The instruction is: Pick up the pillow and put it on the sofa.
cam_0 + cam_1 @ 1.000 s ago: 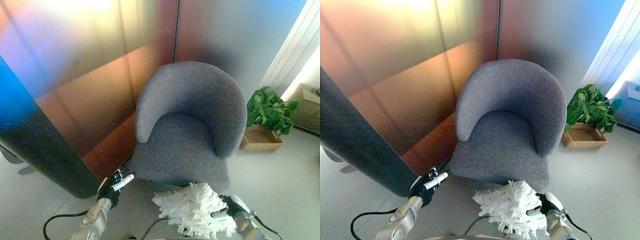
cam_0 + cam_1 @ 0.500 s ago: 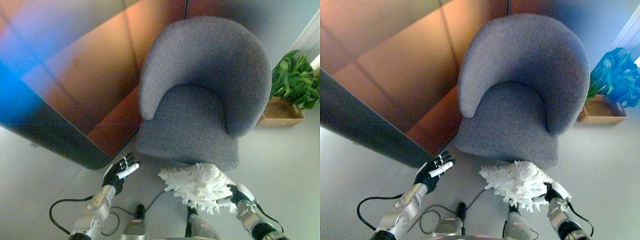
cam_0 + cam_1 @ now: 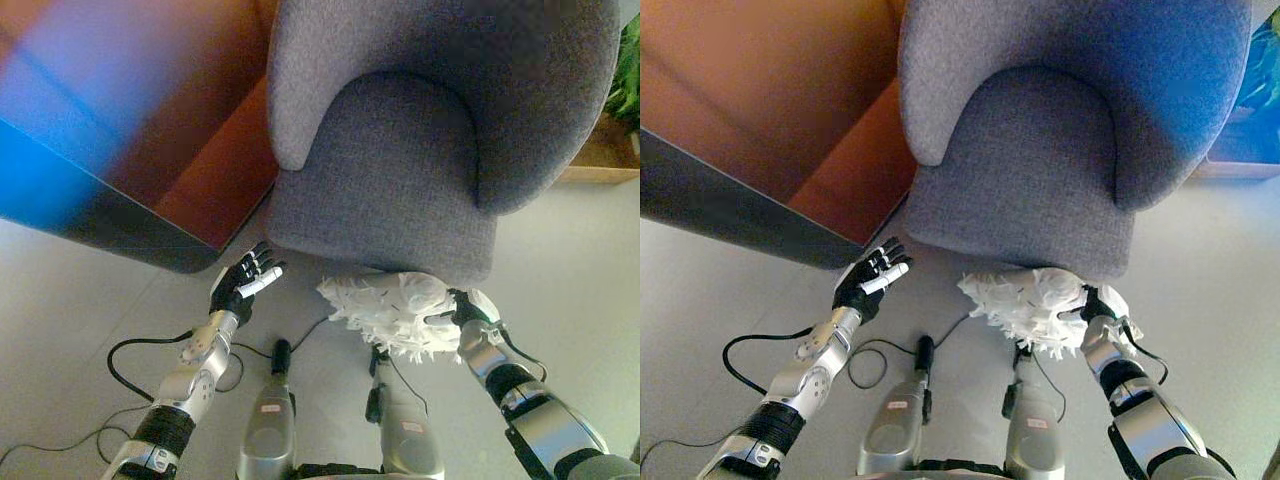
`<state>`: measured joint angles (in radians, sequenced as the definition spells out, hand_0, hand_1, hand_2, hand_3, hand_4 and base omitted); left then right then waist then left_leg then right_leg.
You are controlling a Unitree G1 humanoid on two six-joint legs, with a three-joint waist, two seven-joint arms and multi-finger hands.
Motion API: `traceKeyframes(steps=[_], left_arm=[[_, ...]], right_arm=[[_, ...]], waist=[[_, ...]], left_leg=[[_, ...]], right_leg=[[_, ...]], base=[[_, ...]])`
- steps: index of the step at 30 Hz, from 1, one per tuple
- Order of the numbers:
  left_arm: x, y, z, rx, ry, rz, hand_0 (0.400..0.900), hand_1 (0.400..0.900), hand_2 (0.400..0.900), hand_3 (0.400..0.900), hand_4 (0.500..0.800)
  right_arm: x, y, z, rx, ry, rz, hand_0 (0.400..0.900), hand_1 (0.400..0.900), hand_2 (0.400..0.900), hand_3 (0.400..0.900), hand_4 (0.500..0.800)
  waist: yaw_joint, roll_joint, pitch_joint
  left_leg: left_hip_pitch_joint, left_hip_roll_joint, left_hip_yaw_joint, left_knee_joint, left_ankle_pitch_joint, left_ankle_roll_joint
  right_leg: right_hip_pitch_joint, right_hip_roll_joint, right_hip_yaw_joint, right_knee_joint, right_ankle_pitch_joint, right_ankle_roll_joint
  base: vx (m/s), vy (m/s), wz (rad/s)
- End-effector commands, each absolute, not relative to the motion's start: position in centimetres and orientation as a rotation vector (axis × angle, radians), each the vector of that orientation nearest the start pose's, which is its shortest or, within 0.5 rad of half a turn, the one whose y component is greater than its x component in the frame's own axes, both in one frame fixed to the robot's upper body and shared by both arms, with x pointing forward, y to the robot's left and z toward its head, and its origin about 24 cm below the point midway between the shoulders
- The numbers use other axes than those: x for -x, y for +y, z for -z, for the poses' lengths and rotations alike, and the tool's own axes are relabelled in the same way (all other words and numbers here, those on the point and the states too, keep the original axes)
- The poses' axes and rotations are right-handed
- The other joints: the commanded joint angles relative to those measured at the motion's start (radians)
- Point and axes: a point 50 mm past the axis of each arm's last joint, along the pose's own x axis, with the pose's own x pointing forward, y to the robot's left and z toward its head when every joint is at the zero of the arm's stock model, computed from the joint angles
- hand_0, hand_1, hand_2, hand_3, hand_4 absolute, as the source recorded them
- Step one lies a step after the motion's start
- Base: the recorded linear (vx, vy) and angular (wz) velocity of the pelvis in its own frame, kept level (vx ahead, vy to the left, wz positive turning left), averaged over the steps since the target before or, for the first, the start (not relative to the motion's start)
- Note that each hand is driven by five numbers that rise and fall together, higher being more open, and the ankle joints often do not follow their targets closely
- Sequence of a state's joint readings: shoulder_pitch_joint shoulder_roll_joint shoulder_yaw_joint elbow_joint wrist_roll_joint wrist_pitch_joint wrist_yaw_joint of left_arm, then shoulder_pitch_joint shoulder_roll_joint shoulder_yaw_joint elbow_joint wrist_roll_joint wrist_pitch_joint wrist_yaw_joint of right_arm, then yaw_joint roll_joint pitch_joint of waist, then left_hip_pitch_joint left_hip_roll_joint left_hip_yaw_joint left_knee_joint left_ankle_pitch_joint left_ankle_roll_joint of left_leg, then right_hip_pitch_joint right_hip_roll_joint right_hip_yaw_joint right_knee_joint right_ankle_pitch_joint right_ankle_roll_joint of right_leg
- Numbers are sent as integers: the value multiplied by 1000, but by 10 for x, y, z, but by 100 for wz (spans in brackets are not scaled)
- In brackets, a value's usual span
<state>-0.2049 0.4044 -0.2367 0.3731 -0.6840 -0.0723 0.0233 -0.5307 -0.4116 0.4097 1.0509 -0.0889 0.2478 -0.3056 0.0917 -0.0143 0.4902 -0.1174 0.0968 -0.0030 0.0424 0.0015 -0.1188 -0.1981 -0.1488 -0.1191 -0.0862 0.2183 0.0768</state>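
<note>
Grey woven fabric covers the rounded tub-style sofa [image 3: 400, 150] that is filling the upper part of both head views, its seat bare and its front edge facing the robot. A shaggy white pillow of feathery tufts [image 3: 392, 312] is hanging just below that front edge, above the pale floor [image 3: 80, 290], and is sitting against the right hand [image 3: 462, 312], whose fingers are open against the pillow's right side. The left hand [image 3: 242, 285] is floating well apart on the other side, near the sofa's front left corner, with its fingers spread and straight and nothing in them.

Judging from this layout, the carry is nearly over and the placement is what is left. To do it well, the right arm should be lifting the pillow clear above the seat's front lip before reaching forward, since the tufts could otherwise be catching on the edge. The release should be coming only once most of the pillow is resting on the cushion, ideally towards the middle, so it is not sliding off onto the floor.
</note>
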Motion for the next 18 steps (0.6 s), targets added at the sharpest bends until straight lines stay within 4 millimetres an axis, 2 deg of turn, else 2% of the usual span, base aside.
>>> traceKeyframes(steps=[1, 7, 18], left_arm=[[-300, 188, -81, 201, -108, 152, 900, 900, 900, 900, 800], [-303, 186, -94, 210, -155, 163, 900, 900, 900, 900, 800], [-306, 178, -113, 238, -249, 190, 900, 900, 900, 900, 800]], right_arm=[[-324, -285, -13, 985, 580, 380, 900, 900, 900, 900, 800], [-334, -299, -35, 1003, 565, 439, 900, 900, 900, 900, 800], [-356, -297, -70, 1019, 461, 455, 900, 900, 900, 900, 800]], waist=[[37, 0, 30], [37, 10, 30], [34, 30, 30]], left_leg=[[-97, -15, -53, 55, 12, 18], [-150, -26, -43, 59, 15, 22], [-236, -48, -27, 69, 14, 30]], right_leg=[[54, -77, 12, 49, -68, 116], [-8, -84, -1, 59, -58, 115], [-117, -98, -15, 71, -40, 119]], base=[[0, 0, 0], [-44, 18, 0], [-39, 24, -1]])
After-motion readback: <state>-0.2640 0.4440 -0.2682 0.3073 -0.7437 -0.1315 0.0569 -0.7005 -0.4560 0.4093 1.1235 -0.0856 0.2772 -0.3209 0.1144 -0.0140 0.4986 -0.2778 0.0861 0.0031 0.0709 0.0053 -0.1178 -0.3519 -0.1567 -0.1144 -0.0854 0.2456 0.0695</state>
